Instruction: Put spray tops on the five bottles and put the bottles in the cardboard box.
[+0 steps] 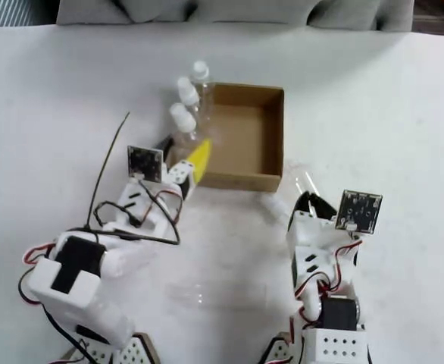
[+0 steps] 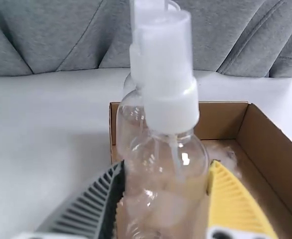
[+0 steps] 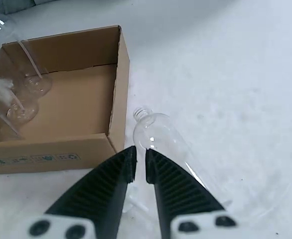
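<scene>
I am clamping my left gripper (image 2: 163,191) on a clear plastic bottle (image 2: 161,164), grey pad on one side and yellow on the other, and holding it upright at the near left corner of the cardboard box (image 2: 265,134). It is wearing its white spray top (image 2: 163,79), with the dip tube showing through the wall. I am judging it empty, light and thin-skinned, so it is likely giving under the squeeze and slick too; the round belly below the shoulder is the place to grip, never the top. Two more capped bottles (image 3: 29,97) are standing inside against the box's left wall. My right gripper (image 3: 141,157) is hanging with its jaws nearly together (just a slit between them) over an uncapped bottle (image 3: 161,137) lying on the table beside the box's near right corner. That one is looking ready to roll, so I am favouring a hold across its middle.
</scene>
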Controlling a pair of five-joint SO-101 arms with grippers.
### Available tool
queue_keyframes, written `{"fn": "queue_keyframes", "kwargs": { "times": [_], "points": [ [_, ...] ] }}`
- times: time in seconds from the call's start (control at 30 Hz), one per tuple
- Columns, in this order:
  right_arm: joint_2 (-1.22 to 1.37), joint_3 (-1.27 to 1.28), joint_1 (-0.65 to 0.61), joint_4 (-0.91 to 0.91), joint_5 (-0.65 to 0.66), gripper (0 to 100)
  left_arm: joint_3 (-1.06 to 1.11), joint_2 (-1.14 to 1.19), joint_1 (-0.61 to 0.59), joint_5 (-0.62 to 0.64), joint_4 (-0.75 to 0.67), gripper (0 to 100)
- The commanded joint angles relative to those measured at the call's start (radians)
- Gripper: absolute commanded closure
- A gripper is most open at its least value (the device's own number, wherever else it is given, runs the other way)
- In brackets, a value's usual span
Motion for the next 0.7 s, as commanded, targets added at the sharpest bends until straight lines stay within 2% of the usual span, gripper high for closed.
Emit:
{"fn": "queue_keyframes", "kwargs": {
  "times": [0.0, 0.17, 0.67],
  "points": [
    [0.001, 0.009, 0.01, 0.008, -0.005, 98.2, 0.0, -0.005, -0.002, 0.003, -0.015, 70],
    [0.001, 0.009, 0.01, 0.008, -0.005, 98.2, 0.005, -0.041, -0.005, 0.003, -0.011, 70],
    [0.001, 0.009, 0.01, 0.008, -0.005, 98.2, 0.213, -0.352, -0.015, -0.006, 0.028, 70]
  ]
}}
